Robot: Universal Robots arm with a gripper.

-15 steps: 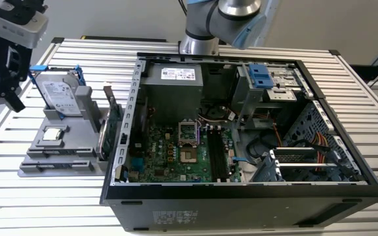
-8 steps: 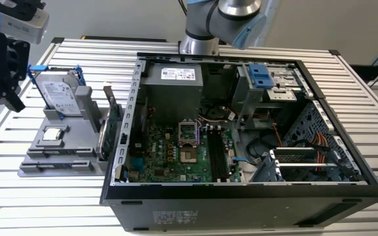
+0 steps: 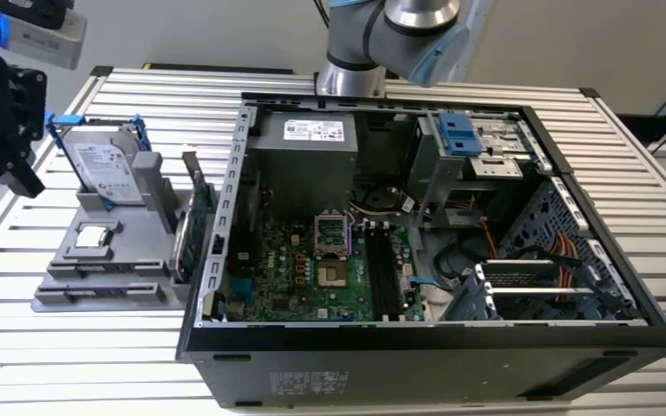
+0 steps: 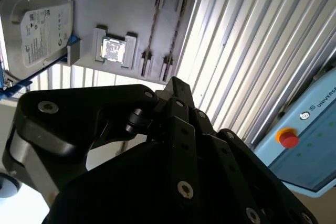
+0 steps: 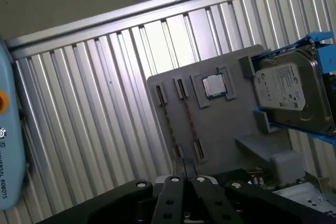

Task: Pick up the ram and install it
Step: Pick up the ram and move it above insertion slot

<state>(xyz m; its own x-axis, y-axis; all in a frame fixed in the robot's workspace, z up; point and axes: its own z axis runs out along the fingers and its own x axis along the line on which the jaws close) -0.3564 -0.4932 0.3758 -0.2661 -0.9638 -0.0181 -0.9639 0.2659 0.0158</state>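
Note:
My gripper [image 3: 23, 178] hangs above the table at the exterior view's left, over a grey parts holder [image 3: 136, 290], its black fingers pressed together with nothing between them. In both wrist views the fingertips [image 4: 174, 84] [image 5: 184, 167] point down at the holder [image 4: 126, 3] [image 5: 226, 124]. The holder has two long narrow slots [image 5: 172, 124] [image 4: 153, 24], each showing as a thin line. A slim green board [image 3: 198, 227] stands on edge between the holder and the open computer case [image 3: 426, 347]. I cannot tell whether it is the ram. The black motherboard slots [image 3: 381, 273] lie inside the case.
On the holder stand a silver hard drive in a blue frame [image 3: 107, 169] [image 5: 289, 93] [image 4: 37, 30] and a small square processor chip [image 3: 96, 234] [image 5: 213, 86] [image 4: 112, 49]. The ribbed metal table [image 3: 79, 364] runs around them. A blue-white control box with a red button [image 4: 287, 138] sits at the table's edge.

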